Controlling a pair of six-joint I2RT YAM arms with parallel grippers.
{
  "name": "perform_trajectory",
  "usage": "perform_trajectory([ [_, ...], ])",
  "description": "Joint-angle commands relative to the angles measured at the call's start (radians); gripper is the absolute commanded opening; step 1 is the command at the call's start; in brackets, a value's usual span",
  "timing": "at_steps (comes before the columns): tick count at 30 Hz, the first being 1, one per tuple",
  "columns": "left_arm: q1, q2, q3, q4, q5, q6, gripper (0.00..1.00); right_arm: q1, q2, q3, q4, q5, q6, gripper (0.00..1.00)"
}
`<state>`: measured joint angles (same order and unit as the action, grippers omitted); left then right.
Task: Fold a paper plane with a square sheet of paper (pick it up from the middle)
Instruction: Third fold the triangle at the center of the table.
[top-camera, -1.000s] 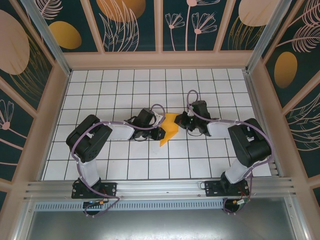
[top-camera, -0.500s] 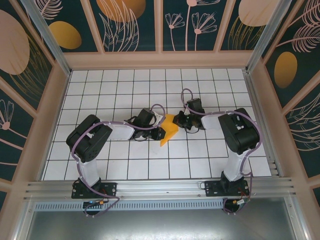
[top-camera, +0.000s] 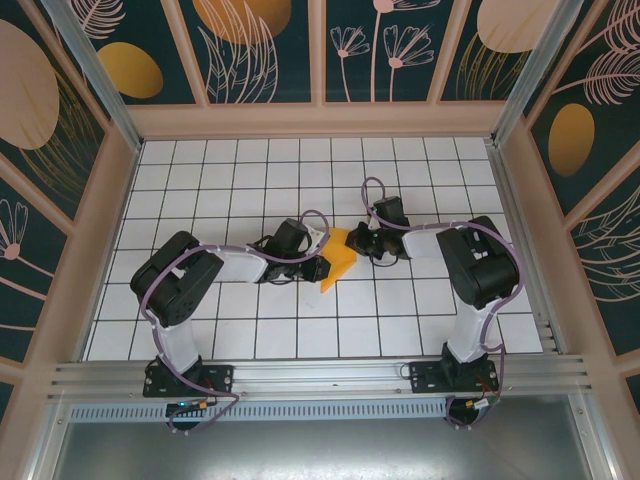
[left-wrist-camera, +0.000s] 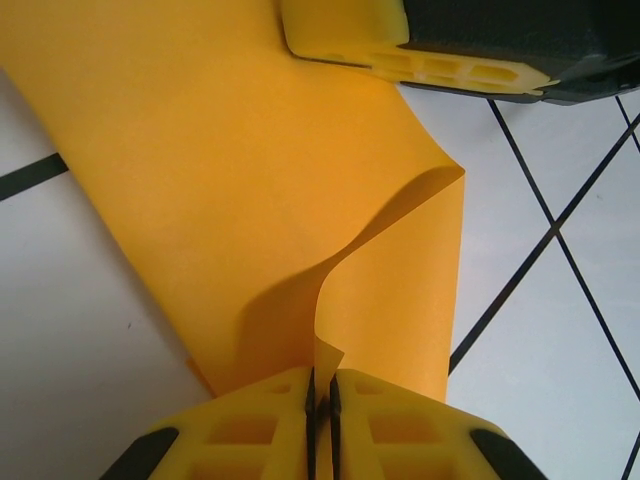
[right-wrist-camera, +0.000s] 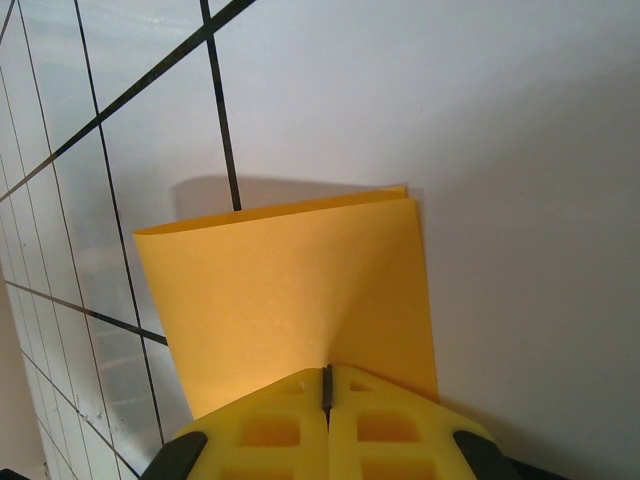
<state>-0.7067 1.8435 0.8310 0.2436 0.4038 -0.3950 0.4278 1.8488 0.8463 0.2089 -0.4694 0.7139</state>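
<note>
Over the last second my right arm has folded in closer to centre. My left end effector (top-camera: 320, 264), part open, and my right end effector (top-camera: 358, 243), pinched shut, are on opposite edges of the folded square sheet of paper (top-camera: 340, 262), which is sitting mid-surface (top-camera: 250, 180) between them.

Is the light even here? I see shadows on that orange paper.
Left wrist view: a raised flap of the thin orange-yellow paper sheet throws a shadow onto it, ahead of the left gripper. Right wrist view: the paper looks paler beside the right gripper, and a shadow lies on the white tiled table behind its far edge. Top view: even light.
</note>
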Motion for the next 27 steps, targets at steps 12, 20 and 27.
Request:
perform_trajectory([
  [12, -0.006, -0.048, -0.067, -0.001, -0.072, -0.032, 0.15, 0.003, 0.045, -0.006, -0.063, 0.047, -0.022, 0.00],
  [20, -0.005, 0.005, -0.020, -0.018, -0.018, -0.009, 0.16, 0.004, 0.037, -0.006, -0.067, 0.042, -0.027, 0.00],
  [27, -0.006, 0.031, -0.016, -0.047, -0.028, 0.007, 0.16, 0.004, 0.013, 0.000, -0.061, 0.015, -0.022, 0.00],
])
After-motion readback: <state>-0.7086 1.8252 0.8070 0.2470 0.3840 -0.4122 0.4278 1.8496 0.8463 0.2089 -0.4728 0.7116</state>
